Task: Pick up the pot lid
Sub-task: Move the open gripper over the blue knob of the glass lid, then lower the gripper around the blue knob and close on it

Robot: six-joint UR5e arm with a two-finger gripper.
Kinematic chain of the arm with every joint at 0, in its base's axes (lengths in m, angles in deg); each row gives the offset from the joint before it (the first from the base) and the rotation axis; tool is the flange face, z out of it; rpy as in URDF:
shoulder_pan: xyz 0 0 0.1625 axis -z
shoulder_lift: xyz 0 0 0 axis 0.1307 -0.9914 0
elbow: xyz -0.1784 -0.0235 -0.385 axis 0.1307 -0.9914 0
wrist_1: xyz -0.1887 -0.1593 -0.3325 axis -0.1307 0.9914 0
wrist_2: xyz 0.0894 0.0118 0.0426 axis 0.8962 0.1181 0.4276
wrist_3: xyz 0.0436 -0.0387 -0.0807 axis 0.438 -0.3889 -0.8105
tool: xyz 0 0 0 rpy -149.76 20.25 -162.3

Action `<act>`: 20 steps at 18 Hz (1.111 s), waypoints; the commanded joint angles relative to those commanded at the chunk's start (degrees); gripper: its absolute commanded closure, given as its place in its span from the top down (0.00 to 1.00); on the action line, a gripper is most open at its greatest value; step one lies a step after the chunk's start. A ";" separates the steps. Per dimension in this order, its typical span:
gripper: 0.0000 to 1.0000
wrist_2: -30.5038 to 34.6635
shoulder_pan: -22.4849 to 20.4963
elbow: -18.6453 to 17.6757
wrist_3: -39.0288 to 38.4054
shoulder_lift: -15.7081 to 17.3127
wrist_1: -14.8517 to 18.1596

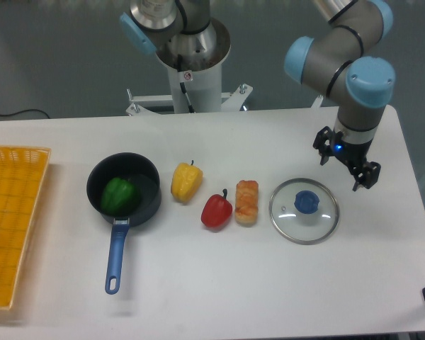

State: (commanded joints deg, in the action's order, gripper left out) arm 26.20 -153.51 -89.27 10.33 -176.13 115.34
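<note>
The gripper (345,162) hangs above the table at the right, its two fingers spread apart with nothing between them. Lower and to the left of it in the view lies the clear round pot lid (288,222), flat on the table. The lid's blue knob (307,202) stands up at its middle and is fully visible. No contact shows between the fingers and the lid.
Left of the lid lie a brown bread-like item (246,202), a red pepper (217,211) and a yellow pepper (187,181). Farther left, a black pan (153,181) with a blue handle (116,256) holds a green item (119,196). A yellow crate (15,212) stands at the left edge.
</note>
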 joint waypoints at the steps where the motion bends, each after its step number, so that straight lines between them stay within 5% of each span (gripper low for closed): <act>1: 1.00 0.00 0.78 -0.09 -1.49 -0.18 0.00; 9: 1.00 -0.26 3.69 0.79 -1.78 -4.66 -0.35; 20: 1.00 -0.26 3.78 0.88 -0.45 -5.98 -0.26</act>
State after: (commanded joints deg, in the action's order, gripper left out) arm 25.93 -149.73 -88.39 9.88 -182.11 115.08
